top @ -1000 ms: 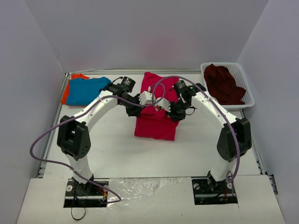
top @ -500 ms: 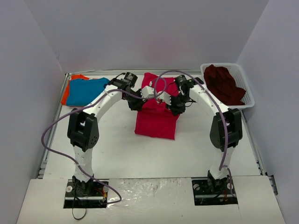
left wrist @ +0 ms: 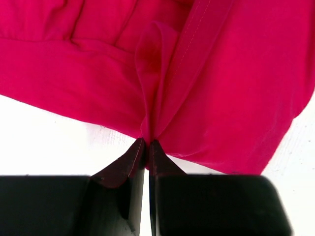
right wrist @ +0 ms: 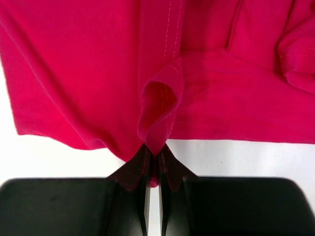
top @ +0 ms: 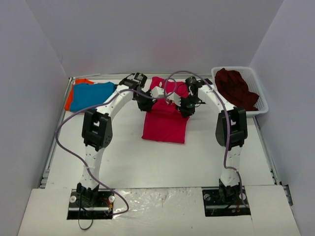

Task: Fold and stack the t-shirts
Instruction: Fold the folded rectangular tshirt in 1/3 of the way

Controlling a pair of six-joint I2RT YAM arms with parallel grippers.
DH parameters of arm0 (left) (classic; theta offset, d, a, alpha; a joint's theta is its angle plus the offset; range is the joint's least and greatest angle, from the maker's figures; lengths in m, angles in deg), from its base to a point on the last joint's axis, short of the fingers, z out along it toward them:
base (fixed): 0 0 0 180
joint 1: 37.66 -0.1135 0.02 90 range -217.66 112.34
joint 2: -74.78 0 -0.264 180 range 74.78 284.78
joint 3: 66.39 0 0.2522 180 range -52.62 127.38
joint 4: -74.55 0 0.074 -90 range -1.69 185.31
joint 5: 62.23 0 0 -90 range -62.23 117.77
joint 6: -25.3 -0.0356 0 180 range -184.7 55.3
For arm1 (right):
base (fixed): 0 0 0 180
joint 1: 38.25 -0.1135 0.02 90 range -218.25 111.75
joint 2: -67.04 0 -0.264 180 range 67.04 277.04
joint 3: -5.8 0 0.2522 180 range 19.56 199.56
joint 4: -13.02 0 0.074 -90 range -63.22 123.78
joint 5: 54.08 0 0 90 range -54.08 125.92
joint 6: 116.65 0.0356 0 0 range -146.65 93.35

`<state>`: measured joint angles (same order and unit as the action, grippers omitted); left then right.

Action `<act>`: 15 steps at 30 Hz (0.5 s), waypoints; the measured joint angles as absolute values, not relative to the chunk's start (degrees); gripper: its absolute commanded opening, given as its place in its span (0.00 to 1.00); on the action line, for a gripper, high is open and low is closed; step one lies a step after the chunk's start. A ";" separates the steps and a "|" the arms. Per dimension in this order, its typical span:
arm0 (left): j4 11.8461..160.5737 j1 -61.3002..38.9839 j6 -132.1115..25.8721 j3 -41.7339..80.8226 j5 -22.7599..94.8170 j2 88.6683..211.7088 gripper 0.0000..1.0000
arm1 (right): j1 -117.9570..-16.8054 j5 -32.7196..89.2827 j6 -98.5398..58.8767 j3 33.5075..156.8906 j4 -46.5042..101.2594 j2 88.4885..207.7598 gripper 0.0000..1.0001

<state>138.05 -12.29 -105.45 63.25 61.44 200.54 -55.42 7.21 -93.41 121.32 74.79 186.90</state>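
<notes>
The crimson-pink t-shirt (top: 165,120) lies partly folded in the middle of the table. My left gripper (top: 146,103) is shut on its left edge; in the left wrist view (left wrist: 146,142) the cloth (left wrist: 206,98) is pinched between the fingertips. My right gripper (top: 184,106) is shut on its right edge; in the right wrist view (right wrist: 154,150) a hemmed fold of the cloth (right wrist: 88,73) is in the jaws. A blue t-shirt (top: 91,94) lies on an orange one (top: 70,96) at the back left. A dark maroon t-shirt (top: 236,88) fills the basket.
The white mesh basket (top: 261,101) stands at the back right, by the right wall. The stack of blue and orange shirts sits at the table's back left corner. Purple cables loop over both arms above the pink shirt.
Both grippers have moved toward the back of the table, each keeping its hold on a side of the pink shirt. The shirt's near edge has been drawn farther back.
</notes>
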 measured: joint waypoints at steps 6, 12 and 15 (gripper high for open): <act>138.70 -12.64 -106.11 65.17 61.59 203.38 0.02 | -54.94 6.97 -94.00 123.96 74.66 190.79 0.00; 139.03 -13.25 -106.15 67.47 61.94 205.96 0.02 | -54.42 6.95 -94.22 127.20 74.55 194.13 0.00; 139.12 -13.39 -106.19 68.43 62.07 207.07 0.02 | -54.22 6.95 -94.24 128.03 74.51 195.16 0.00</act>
